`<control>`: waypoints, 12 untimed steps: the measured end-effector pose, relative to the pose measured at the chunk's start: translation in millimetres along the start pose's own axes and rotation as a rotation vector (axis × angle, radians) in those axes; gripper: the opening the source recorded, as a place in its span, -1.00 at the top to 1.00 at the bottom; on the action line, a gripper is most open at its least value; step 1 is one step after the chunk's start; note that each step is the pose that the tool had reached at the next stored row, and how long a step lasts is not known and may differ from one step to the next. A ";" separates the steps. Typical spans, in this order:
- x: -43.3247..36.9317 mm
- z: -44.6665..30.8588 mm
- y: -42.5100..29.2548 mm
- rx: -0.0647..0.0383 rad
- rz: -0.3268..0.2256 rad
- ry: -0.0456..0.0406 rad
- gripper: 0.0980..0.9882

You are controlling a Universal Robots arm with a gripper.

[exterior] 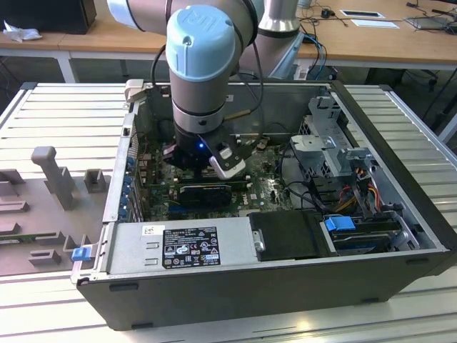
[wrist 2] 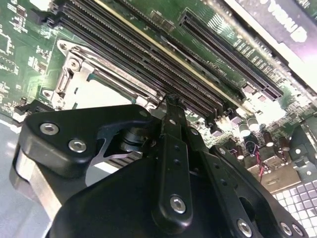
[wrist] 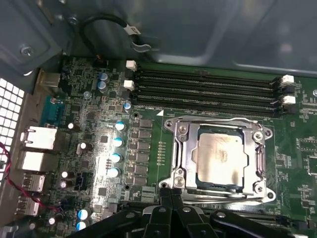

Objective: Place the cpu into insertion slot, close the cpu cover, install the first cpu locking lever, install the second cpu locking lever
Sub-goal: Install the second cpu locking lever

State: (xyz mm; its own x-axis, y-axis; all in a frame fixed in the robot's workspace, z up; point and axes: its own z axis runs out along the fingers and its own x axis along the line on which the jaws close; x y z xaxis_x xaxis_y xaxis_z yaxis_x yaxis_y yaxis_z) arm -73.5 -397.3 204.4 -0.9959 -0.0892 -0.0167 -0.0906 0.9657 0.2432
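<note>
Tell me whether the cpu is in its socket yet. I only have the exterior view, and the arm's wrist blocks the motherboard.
Observer: Yes. In the first wrist view the cpu lies flat in the socket, metal top showing.
Operator: And the cover?
Observer: The cpu cover is down, framing the chip.
Operator: Where is the gripper?
Observer: The gripper is shut, with its tips at the cover's edge, right beside a bank of memory slots.
</note>
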 end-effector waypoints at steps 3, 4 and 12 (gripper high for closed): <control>0.7 2.0 -0.6 -0.010 0.000 -0.0010 0.98; 0.8 2.4 -0.7 -0.013 0.000 -0.0012 0.98; 0.9 8.0 -2.1 -0.037 0.000 -0.0033 0.98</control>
State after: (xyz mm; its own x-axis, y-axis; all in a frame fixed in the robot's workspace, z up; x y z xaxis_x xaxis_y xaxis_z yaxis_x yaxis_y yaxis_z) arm -74.3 -397.5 196.1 -0.9959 -0.0885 -0.0199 -0.0905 0.9561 0.2786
